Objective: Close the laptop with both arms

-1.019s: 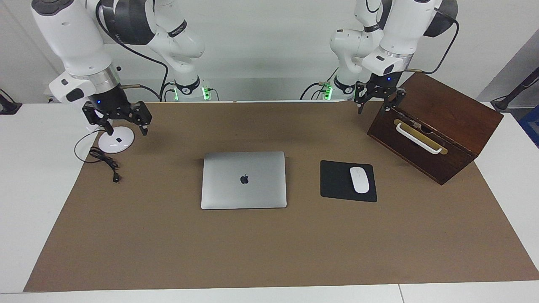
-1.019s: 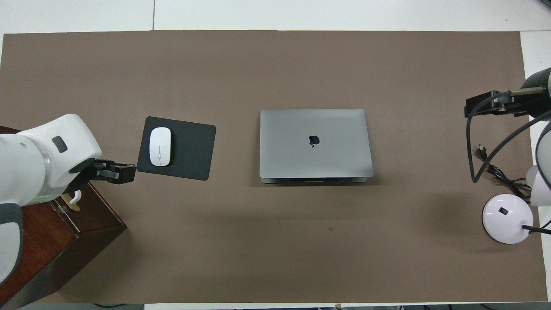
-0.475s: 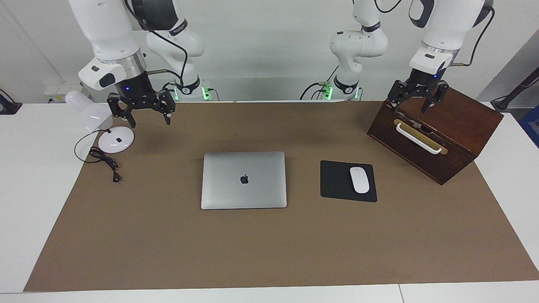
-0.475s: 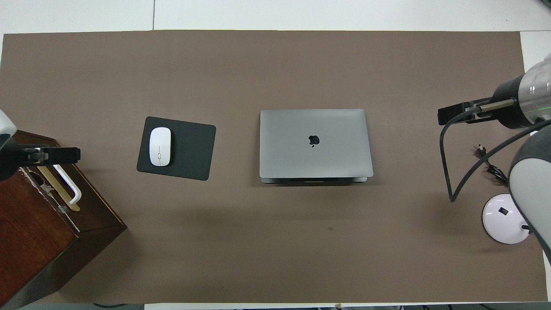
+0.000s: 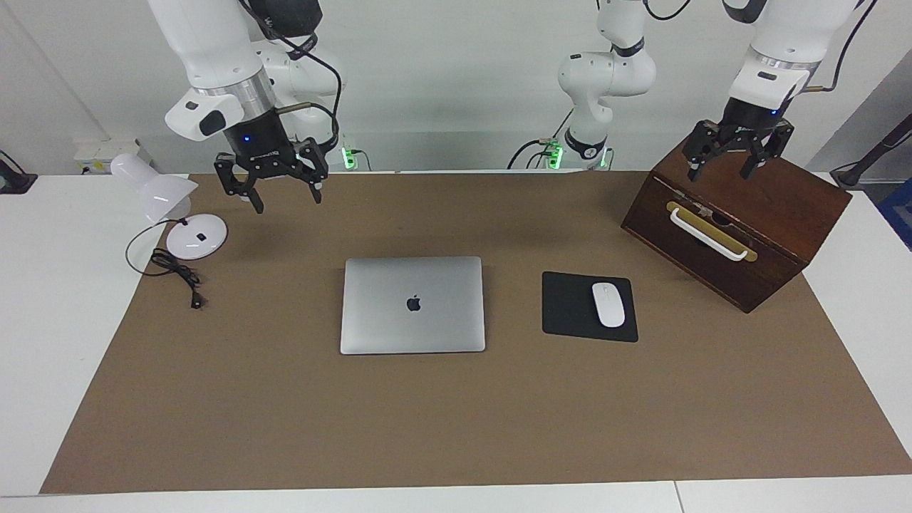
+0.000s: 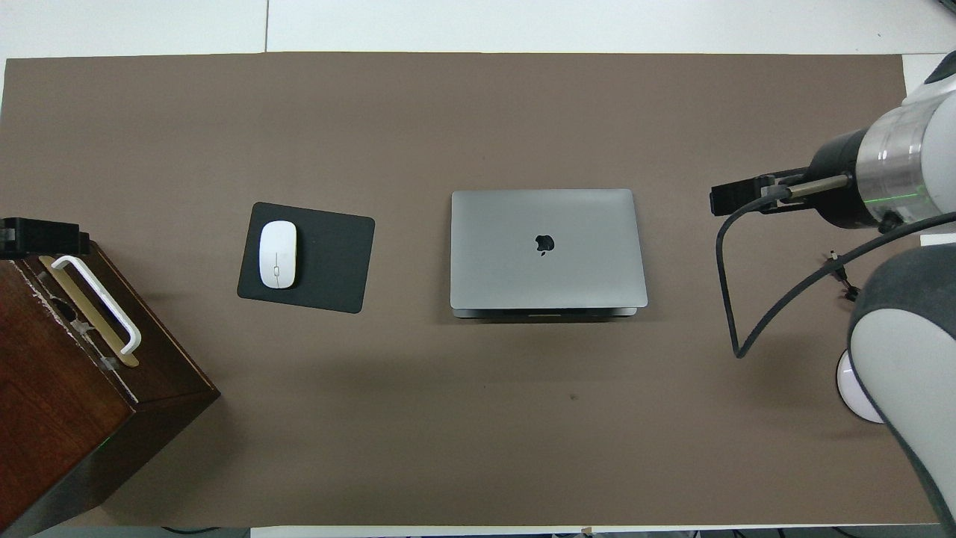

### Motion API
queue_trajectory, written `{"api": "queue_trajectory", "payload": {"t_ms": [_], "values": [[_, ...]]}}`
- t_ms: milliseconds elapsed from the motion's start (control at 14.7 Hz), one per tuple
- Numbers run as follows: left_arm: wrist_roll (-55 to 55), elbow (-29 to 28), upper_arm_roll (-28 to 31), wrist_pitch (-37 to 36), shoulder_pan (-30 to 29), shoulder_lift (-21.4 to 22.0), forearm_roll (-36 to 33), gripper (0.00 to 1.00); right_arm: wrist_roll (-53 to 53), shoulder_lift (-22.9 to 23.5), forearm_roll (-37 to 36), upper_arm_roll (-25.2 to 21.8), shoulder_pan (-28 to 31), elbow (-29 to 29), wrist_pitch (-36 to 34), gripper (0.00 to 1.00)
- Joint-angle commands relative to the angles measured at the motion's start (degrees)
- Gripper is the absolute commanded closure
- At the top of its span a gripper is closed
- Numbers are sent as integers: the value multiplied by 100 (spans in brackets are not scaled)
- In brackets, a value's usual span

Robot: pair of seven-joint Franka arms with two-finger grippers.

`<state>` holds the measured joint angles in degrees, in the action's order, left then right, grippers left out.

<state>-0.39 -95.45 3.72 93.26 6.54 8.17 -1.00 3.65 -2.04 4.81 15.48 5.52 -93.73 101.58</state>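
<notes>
The silver-grey laptop (image 5: 413, 305) lies shut on the brown mat, lid down with the dark apple logo up; it also shows in the overhead view (image 6: 547, 246). My right gripper (image 5: 285, 201) hangs open and empty in the air over the mat, between the lamp and the laptop, and shows in the overhead view (image 6: 736, 200). My left gripper (image 5: 734, 169) hangs open and empty over the top of the wooden box, and its tip shows in the overhead view (image 6: 41, 237). Neither gripper touches the laptop.
A dark wooden box (image 5: 755, 221) with a white handle stands at the left arm's end. A black mouse pad (image 5: 570, 306) with a white mouse (image 5: 608, 304) lies beside the laptop. A white desk lamp (image 5: 196, 239) and its black cable (image 5: 178, 274) sit at the right arm's end.
Both arms have risen. The right gripper moved from over the lamp base toward the table's middle. The left gripper moved from beside the box to over its top. The laptop has not moved.
</notes>
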Motion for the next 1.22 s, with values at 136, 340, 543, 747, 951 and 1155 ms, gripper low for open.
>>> {"api": "queue_trajectory", "payload": {"t_ms": [136, 340, 543, 747, 951, 1155], "values": [[-32, 1142, -64, -993, -346, -711, 188, 0, 189, -165, -541, -10, 115, -189, -41, 0], [-32, 1064, -64, -758, -337, -738, 188, 0, 206, -191, -595, -19, 213, -189, -156, 0], [-32, 748, -64, -512, -311, -852, 188, 0, 206, -191, -604, -19, 257, -189, -130, 0], [-32, 466, -64, -283, -276, -826, 188, 0, 197, -191, -604, -19, 283, -207, -130, 0], [21, 316, -73, -212, -249, -791, 162, 0, 197, -191, -604, -19, 292, -207, -138, 0], [302, 299, -73, -186, -249, -800, 171, 0, 197, -191, -604, -10, 292, -207, -139, 0]]}}
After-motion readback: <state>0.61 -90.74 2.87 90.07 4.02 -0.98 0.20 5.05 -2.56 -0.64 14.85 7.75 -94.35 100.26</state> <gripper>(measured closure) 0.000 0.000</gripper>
